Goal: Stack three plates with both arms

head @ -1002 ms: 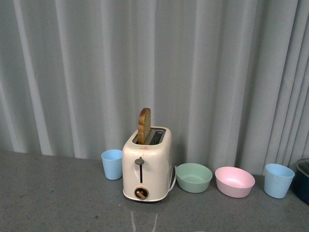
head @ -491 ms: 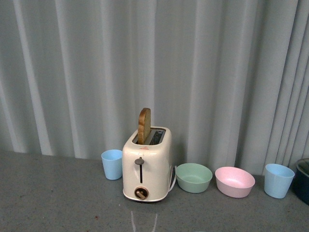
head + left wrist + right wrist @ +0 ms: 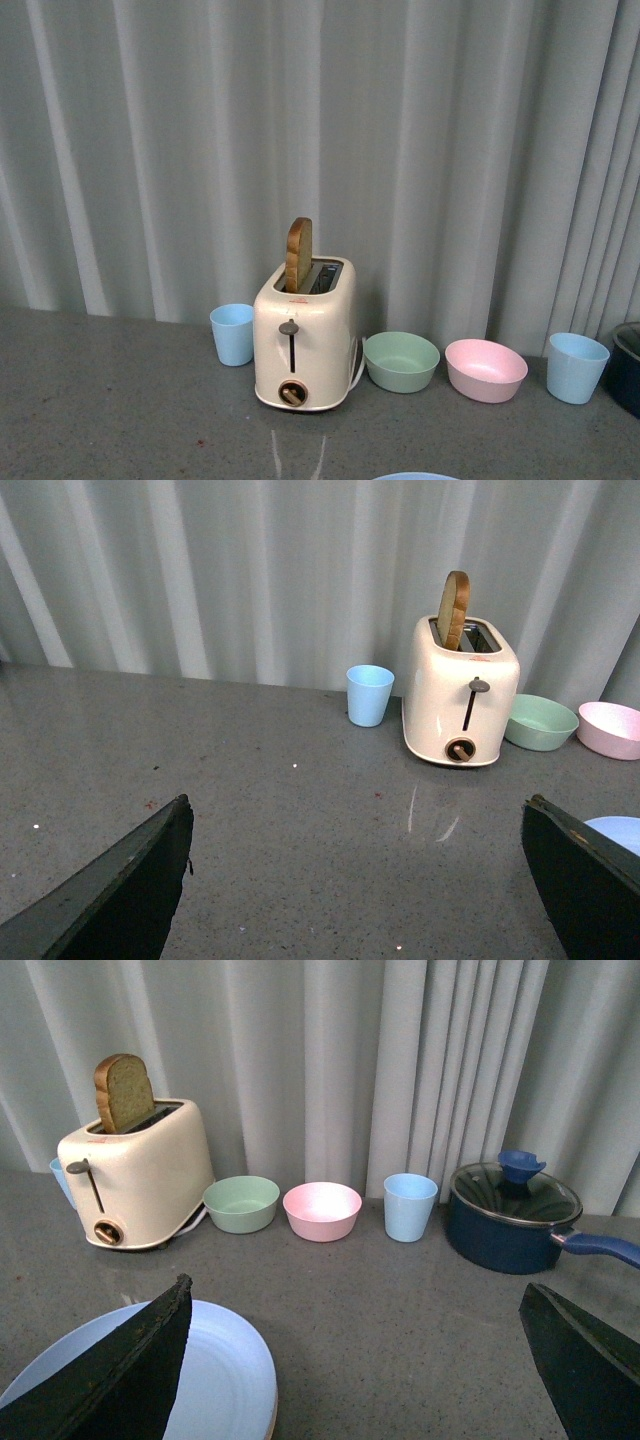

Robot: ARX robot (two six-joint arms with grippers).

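Along the back of the grey table [image 3: 120,400], seen from the front, stand a light blue cup [image 3: 232,334], a cream toaster [image 3: 304,338] with a slice of bread [image 3: 298,254] upright in one slot, a green bowl [image 3: 401,361], a pink bowl [image 3: 486,370] and a second light blue cup [image 3: 577,367]. A dark pot's edge [image 3: 628,366] shows at the far right. At the bottom edge only a thin light blue arc of a plate [image 3: 415,476] shows. Neither arm appears here.

From the left wrist, the left gripper [image 3: 360,880] has its two dark fingers [image 3: 120,890] spread wide, holding nothing. The light blue plate's rim peeks in beside one finger, in front of the pink bowl.

From the right wrist, the right gripper [image 3: 350,1360] is likewise spread wide and holds nothing. The plate is clearest here: round, shallow, matte light blue, lying flat on the table in front of the toaster and partly hidden by one finger. A pale rim under its edge suggests another plate beneath it, though I cannot tell for sure. A blue lidded pot [image 3: 514,1216] stands past the cup.
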